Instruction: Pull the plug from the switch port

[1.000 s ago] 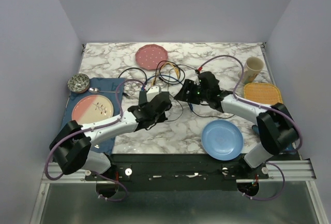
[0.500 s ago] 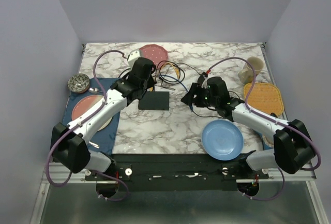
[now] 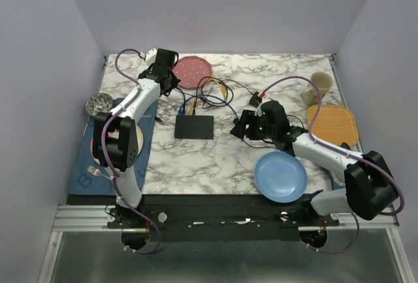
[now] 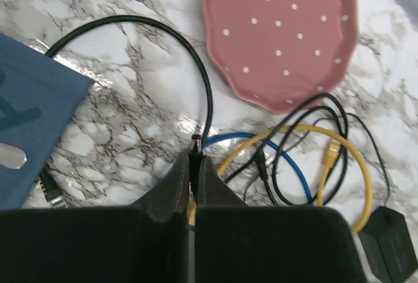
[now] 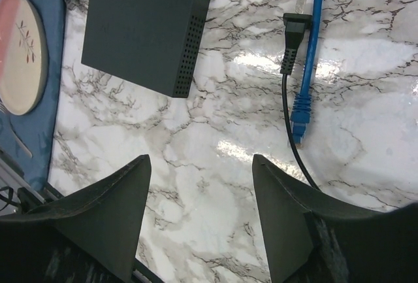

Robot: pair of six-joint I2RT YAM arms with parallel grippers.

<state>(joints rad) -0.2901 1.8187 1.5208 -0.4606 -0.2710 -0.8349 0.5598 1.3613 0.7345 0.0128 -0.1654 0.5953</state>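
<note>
The switch (image 3: 194,127) is a flat black box lying mid-table, also seen in the right wrist view (image 5: 144,34), with blue and yellow cables still at its far edge. My left gripper (image 4: 194,159) is shut on a black barrel plug (image 4: 195,140) whose black cable (image 4: 163,31) loops away over the marble. In the top view the left gripper (image 3: 168,77) sits at the back left, well away from the switch. My right gripper (image 3: 243,126) hovers just right of the switch, open, with only marble between its fingers (image 5: 104,211).
A pink dotted plate (image 4: 281,34) lies at the back beside tangled blue (image 4: 287,159) and yellow cables (image 4: 356,165) and a black power brick (image 4: 392,244). A loose blue connector (image 5: 300,113) and black plug (image 5: 292,41) lie right of the switch. A blue plate (image 3: 281,176), mug (image 3: 320,87) and blue placemat (image 3: 88,159) stand around.
The left arm has swung from over the switch to the back left, carrying the black plug with it. The right gripper has stayed just right of the switch.
</note>
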